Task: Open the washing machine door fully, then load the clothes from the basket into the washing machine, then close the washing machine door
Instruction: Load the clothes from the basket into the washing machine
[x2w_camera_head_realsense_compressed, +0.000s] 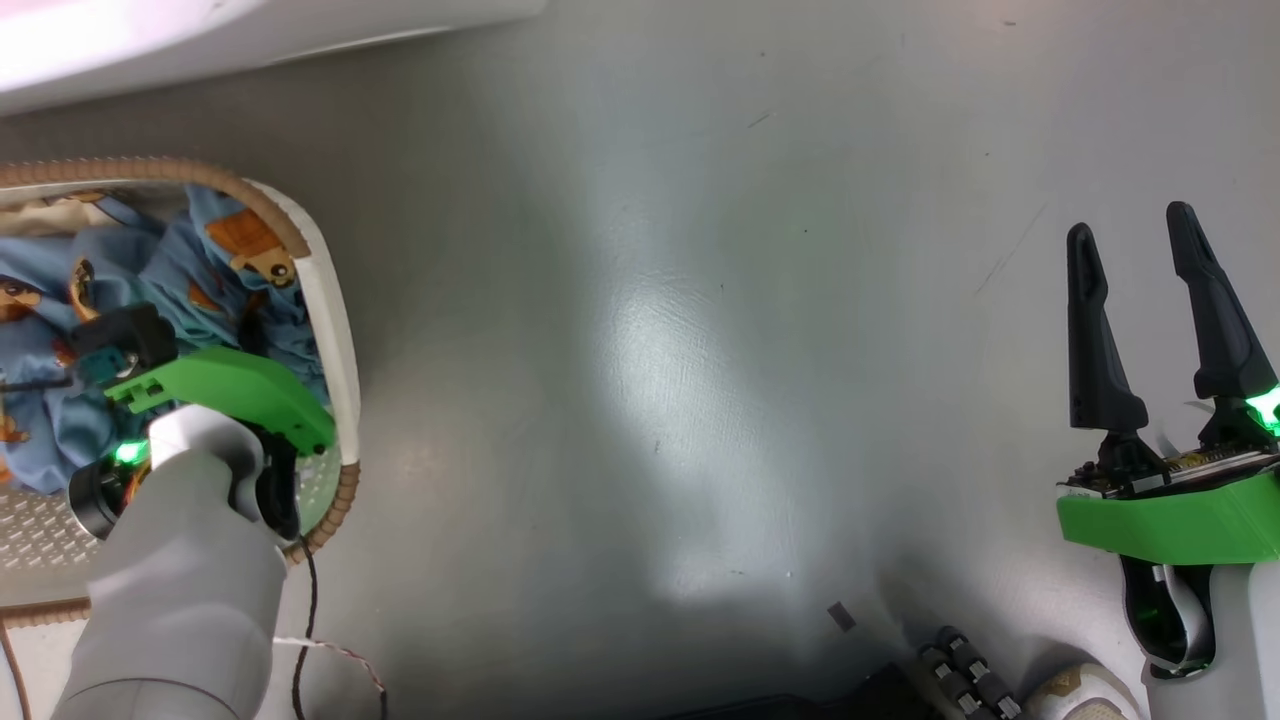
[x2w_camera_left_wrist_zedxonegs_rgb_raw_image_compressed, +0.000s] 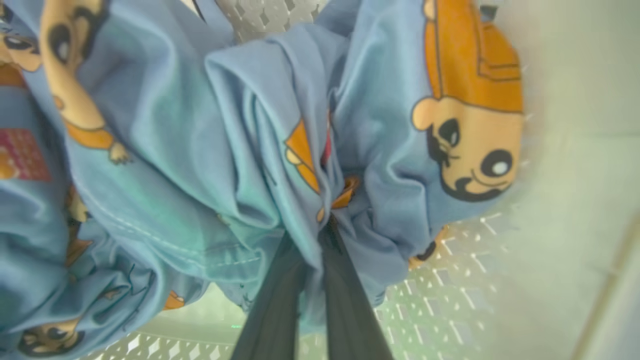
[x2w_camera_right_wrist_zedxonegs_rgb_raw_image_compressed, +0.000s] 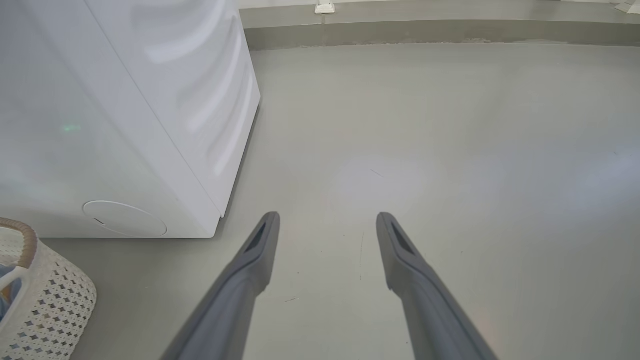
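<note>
Bare grey floor (x2w_camera_head_realsense_compressed: 650, 350) carries the basket (x2w_camera_head_realsense_compressed: 335, 300) just beside the washing machine (x2w_camera_right_wrist_zedxonegs_rgb_raw_image_compressed: 125, 100), with the clothes (x2w_camera_left_wrist_zedxonegs_rgb_raw_image_compressed: 200, 150) bunched toward the basket's far side. The left gripper (x2w_camera_left_wrist_zedxonegs_rgb_raw_image_compressed: 324, 225) is clamped on a fold of them, while the right gripper (x2w_camera_head_realsense_compressed: 1130, 225) hangs apart and empty. Lifting straight and slowly should get the bundle over the rim without dragging the basket.

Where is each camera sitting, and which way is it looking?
Head view: on the robot's head, looking down at the floor, the basket and the clothes; its pale left forearm and open right gripper show.
Left wrist view: on the left wrist, looking into the basket; the left gripper is shut on the clothes.
Right wrist view: on the right wrist, looking along the floor past the washing machine; its open fingers show.
Shared: the basket shows in the head and right wrist views.
</note>
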